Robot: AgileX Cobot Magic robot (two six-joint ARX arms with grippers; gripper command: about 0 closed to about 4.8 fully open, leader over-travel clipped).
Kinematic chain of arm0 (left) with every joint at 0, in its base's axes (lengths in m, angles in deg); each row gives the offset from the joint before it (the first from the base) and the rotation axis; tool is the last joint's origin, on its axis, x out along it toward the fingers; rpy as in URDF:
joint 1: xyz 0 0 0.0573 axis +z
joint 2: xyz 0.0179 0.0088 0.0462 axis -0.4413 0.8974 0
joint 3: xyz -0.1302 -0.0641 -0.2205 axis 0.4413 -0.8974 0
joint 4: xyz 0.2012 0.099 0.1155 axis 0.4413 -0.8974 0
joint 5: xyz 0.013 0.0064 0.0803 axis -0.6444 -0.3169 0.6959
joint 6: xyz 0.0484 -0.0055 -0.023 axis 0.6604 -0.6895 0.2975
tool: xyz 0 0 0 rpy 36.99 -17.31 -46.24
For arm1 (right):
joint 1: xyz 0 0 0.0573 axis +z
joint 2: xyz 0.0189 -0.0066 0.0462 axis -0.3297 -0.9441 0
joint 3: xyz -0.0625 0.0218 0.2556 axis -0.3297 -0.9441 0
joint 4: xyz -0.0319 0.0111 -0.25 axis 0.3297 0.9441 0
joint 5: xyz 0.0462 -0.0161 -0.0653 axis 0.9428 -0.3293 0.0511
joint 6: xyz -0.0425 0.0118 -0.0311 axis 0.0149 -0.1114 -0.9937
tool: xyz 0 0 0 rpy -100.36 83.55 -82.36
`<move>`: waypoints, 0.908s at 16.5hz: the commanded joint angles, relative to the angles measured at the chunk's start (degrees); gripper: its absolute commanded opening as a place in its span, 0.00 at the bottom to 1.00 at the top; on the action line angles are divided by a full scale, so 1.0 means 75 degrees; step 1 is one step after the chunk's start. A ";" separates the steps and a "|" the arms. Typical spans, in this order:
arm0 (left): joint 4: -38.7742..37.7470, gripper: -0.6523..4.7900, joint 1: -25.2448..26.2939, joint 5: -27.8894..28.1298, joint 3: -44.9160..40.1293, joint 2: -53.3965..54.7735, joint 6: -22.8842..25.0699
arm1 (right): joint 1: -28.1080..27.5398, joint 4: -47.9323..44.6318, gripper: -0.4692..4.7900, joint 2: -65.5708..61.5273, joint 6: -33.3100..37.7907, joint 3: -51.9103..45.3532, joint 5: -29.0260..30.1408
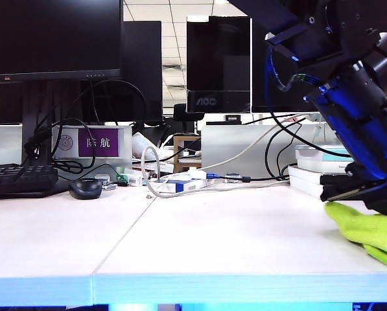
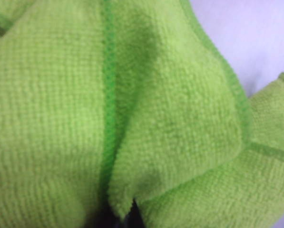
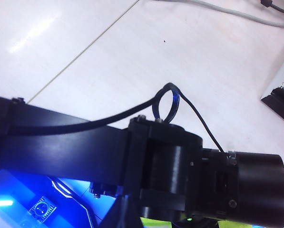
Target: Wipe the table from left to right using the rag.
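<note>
Rag (image 2: 132, 118) bunched under left end effector (image 1: 365, 191).

Ceiling light glares off the table (image 3: 32, 33), blue glow tints edges; the close rag (image 2: 132, 118) blurs.

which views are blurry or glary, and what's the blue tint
Exterior view: sharp, blue glow along the table front edge. Left wrist view: the rag fills the frame, soft and too close. Right wrist view: white glare on the tabletop, blue light beneath the other arm.
</note>
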State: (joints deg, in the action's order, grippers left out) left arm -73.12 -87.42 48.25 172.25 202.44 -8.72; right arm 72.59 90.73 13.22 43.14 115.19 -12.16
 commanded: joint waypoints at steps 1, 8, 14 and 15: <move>0.0227 0.11 -0.0064 -0.0105 -0.0073 0.0128 -0.0015 | 0.0000 -0.0114 0.08 0.0020 0.0038 0.0050 0.0006; 0.1102 0.11 -0.0067 -0.0201 -0.0073 0.0271 -0.0510 | 0.0003 -0.0105 0.08 0.0023 0.0038 0.0050 0.0006; 0.1329 0.11 -0.0087 -0.0271 -0.0073 0.0321 -0.0618 | 0.0003 -0.0105 0.08 0.0023 0.0038 0.0050 0.0006; 0.1329 0.11 -0.0099 -0.0271 -0.0073 0.0344 -0.0615 | 0.0003 -0.0108 0.08 0.0023 0.0035 0.0050 0.0006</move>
State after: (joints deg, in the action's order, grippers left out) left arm -63.02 -87.77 46.08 171.88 204.37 -13.18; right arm 72.59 90.73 13.24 43.14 115.19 -12.12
